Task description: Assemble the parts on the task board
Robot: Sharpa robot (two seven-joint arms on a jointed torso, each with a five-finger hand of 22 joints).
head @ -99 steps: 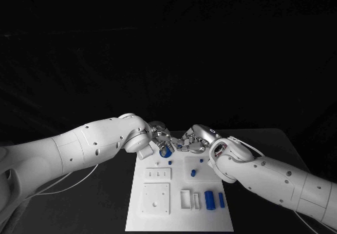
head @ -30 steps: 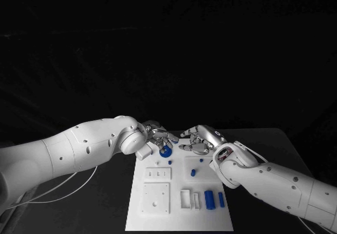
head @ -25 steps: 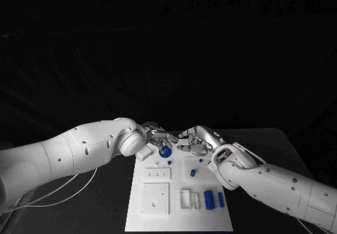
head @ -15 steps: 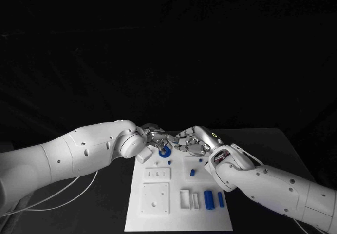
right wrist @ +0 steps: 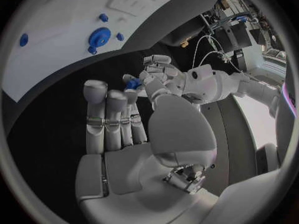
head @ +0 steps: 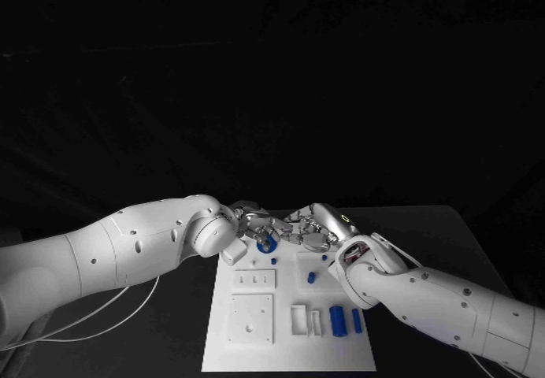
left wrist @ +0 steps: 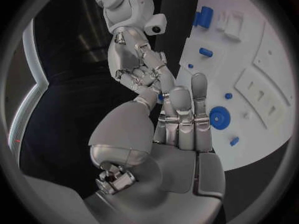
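Head cam: mounted high, looks down and forward over the black table; the flat white rectangular task board sits mid-frame, seen whole. Left wrist cam: fisheye behind the silver many-fingered left hand, close range. Right wrist cam: same setup behind the silver many-fingered right hand. All three views share the board's far end with the round blue disc part.

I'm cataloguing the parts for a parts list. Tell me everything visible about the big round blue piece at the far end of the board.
The round blue part is a flat disc of matte blue, plastic-looking material with a hole at its centre, like a wheel. It lies flat on the task board near its far edge, with small blue pieces close beside it. In the head view it sits just below the two hands, partly hidden by them; whether either hand touches it cannot be told.
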